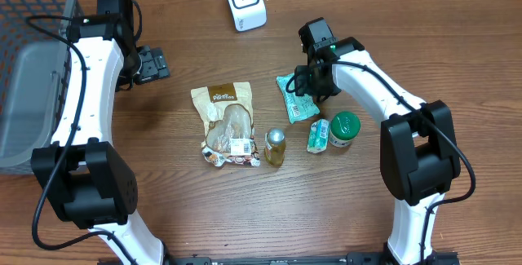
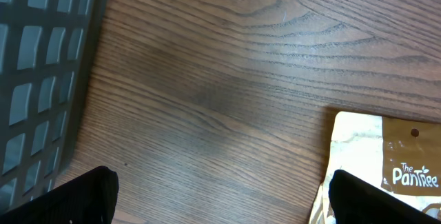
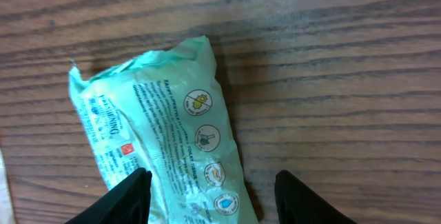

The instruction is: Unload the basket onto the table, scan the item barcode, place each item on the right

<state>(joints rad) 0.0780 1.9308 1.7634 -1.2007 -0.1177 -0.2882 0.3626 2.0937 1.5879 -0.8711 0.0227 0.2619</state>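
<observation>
Hovering the right gripper (image 3: 210,203) low over the green packet (image 3: 162,134), fingers partly open on each side, gripping nothing. Lying flat on the wooden table (image 1: 204,216), right of the Pantree snack bag (image 1: 226,122), nearer than the white scanner (image 1: 245,2). Holding the left gripper (image 2: 220,200) wide open, far left.

Wooden table (image 1: 204,216) with grey basket (image 1: 24,4), white scanner (image 1: 245,2), tan pouch (image 1: 226,122), mint packet (image 1: 298,102), small bottle (image 1: 276,147), green-lidded jar (image 1: 344,129), teal tube (image 1: 319,135).
</observation>
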